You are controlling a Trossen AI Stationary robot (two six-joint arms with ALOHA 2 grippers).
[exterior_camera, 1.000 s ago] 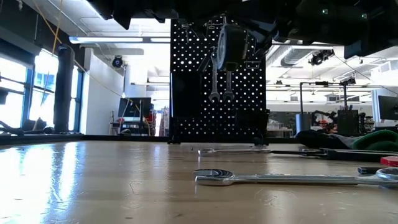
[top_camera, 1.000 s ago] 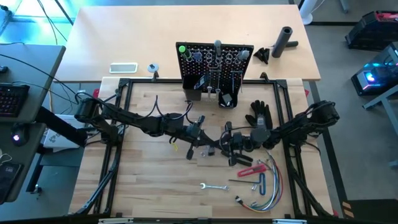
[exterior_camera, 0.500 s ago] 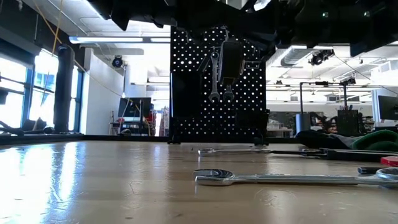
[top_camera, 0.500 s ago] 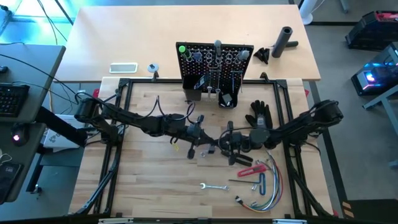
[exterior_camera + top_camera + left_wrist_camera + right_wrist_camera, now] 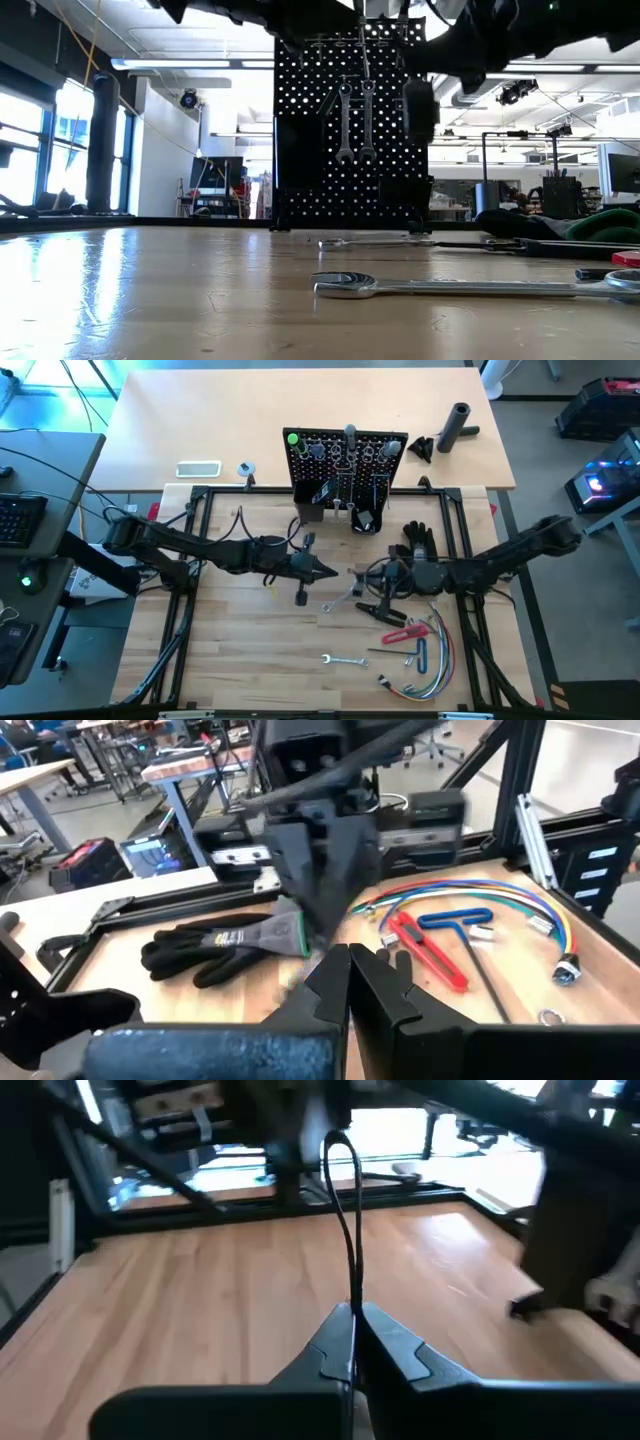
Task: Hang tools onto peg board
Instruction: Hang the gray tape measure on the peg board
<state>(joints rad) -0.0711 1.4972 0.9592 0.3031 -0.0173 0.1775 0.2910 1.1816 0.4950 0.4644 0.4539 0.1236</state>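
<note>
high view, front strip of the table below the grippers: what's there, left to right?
Small silver wrench → red-handled tool → blue-handled hex key → bundle of coloured wires, which curves around the right of the hex key.

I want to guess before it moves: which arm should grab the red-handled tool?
Probably the right. The red-handled tool lies on that arm's side of the table, nearer the right gripper than the left gripper.
</note>
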